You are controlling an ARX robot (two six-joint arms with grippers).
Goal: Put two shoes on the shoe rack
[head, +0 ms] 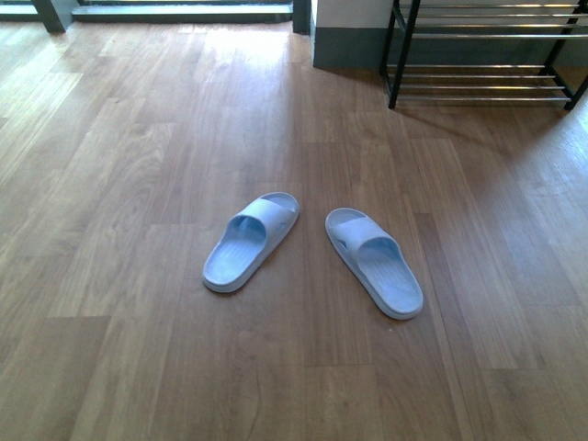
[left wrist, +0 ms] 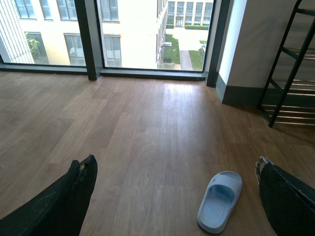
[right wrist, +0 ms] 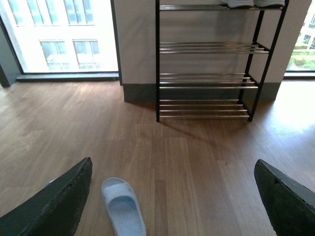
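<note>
Two pale-blue slide sandals lie on the wooden floor in the front view, the left one [head: 250,242] and the right one [head: 375,262], toes angled inward. The shoe rack [head: 487,64], with black frames and chrome bars, stands at the far right against the wall. Neither arm shows in the front view. My left gripper [left wrist: 174,161] hangs open above the floor, with one slide [left wrist: 220,200] lying below, near its right finger. Open as well, my right gripper [right wrist: 173,163] has a slide [right wrist: 123,209] beside its left finger and faces the rack [right wrist: 206,78]. White shoe soles [right wrist: 251,3] show on the rack's top tier.
A white wall pillar with a dark baseboard [head: 344,46] stands left of the rack. Floor-to-ceiling windows with dark frames [left wrist: 91,44] run along the far side. Wooden floor [head: 138,184] stretches between the slides and the rack.
</note>
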